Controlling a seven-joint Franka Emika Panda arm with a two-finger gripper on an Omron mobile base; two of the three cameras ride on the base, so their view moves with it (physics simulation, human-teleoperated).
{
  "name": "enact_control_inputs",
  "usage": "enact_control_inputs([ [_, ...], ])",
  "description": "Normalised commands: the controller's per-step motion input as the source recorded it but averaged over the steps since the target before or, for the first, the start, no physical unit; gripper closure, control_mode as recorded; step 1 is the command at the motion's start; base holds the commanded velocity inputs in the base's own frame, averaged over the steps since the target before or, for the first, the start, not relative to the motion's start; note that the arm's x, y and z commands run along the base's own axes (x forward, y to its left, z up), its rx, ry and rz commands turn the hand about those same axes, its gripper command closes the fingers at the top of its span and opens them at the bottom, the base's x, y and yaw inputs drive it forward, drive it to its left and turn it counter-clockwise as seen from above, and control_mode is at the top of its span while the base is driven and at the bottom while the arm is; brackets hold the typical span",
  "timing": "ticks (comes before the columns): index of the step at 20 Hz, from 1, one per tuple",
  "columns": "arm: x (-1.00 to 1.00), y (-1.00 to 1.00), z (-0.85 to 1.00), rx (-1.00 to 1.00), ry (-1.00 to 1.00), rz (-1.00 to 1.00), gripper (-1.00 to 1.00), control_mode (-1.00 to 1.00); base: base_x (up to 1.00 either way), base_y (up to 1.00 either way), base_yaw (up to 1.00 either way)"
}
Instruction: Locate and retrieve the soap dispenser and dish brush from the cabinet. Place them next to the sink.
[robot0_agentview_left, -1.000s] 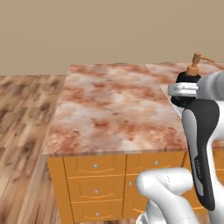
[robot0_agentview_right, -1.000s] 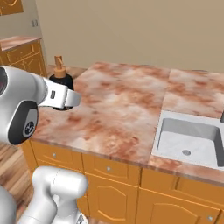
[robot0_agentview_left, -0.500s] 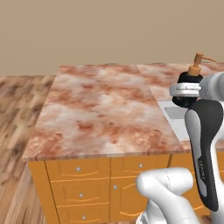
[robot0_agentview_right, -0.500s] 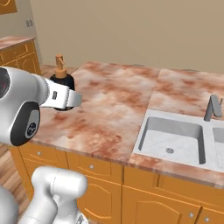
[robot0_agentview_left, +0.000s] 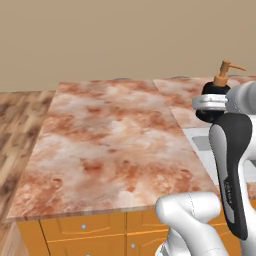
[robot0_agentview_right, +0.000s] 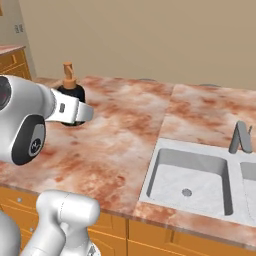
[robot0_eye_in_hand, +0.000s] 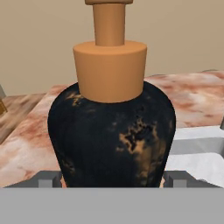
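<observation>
Soap dispenser (robot0_eye_in_hand: 111, 131), a squat black bottle with an orange pump, sits upright between the gripper (robot0_eye_in_hand: 111, 178) fingers, which grip it at its wide body above the marbled countertop (robot0_agentview_left: 110, 145). From the right base view the bottle (robot0_agentview_right: 70, 92) hangs over the counter's left part, well apart from the sink (robot0_agentview_right: 192, 172) and its grey faucet (robot0_agentview_right: 240, 137) near the right edge.

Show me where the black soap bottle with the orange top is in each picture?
Left base view: the soap bottle is at the upper right, in the gripper, ahead of the arm.
Right base view: soap bottle at the upper left, over the counter.
Hand view: soap bottle in the middle, close up.
Shared landmark: the sink, also seen at the right of the hand view.
</observation>
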Motion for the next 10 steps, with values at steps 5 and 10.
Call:
enact_control_inputs([
  [5, 0.00, 0.00, 0.00, 0.00, 0.00, 0.00, 1.00, 1.00, 0.25, -0.07, -0.02],
  [10, 0.00, 0.00, 0.00, 0.00, 0.00, 0.00, 1.00, 1.00, 0.00, 0.00, 0.00],
])
